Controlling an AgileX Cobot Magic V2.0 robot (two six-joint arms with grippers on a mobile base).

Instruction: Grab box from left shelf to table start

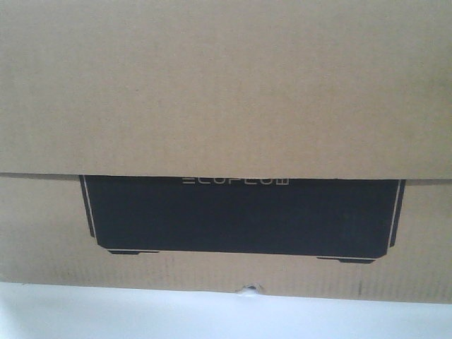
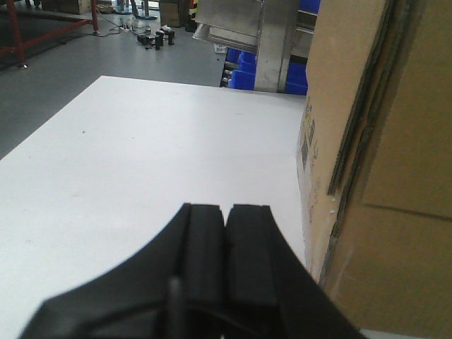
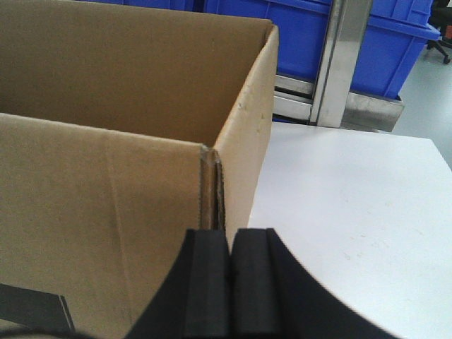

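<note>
The box (image 1: 226, 92) stands on the white table (image 1: 141, 314), filling the front view with its black panel (pale ECOFLOW lettering along the top edge) facing out. The left gripper (image 2: 226, 215) hangs above the table just beside the box's side wall, its pads pressed together on nothing. The right gripper (image 3: 229, 240) sits at the box's near corner, jaws likewise together and empty.

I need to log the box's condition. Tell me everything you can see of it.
The box is large, brown corrugated cardboard, its top open with a flap hanging over the front. A black printed panel carries pale ECOFLOW lettering. It stands upright on the white table, with a small nick at its bottom edge. The shut right pincer sits at its corner.
</note>
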